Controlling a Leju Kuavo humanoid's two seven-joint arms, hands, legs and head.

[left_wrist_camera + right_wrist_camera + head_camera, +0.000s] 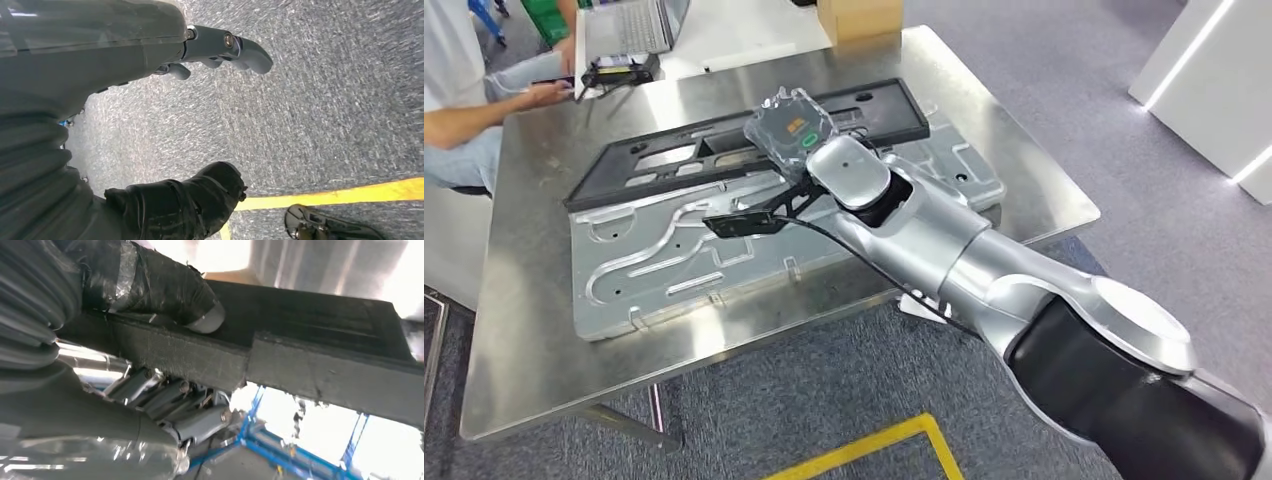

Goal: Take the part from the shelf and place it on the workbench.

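The right hand [165, 405] grips the long black frame [744, 145], fingers on top, thumb beneath. The frame is held above the grey plate [674, 255] on the table [534, 340], its long axis running from the left edge towards the far right corner. The left hand [220, 47] hangs over the floor, fingers loosely curled, holding nothing.

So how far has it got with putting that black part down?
Not done yet: the black part is off the shelf and is held over the metal plate on the workbench. In hand: the right hand grips its edge. Left: setting it down and letting go. The left hand hangs over the floor.

head: high, down at workbench [544, 330] | left wrist: down at floor [325, 100] | right wrist: close on part [320, 365]
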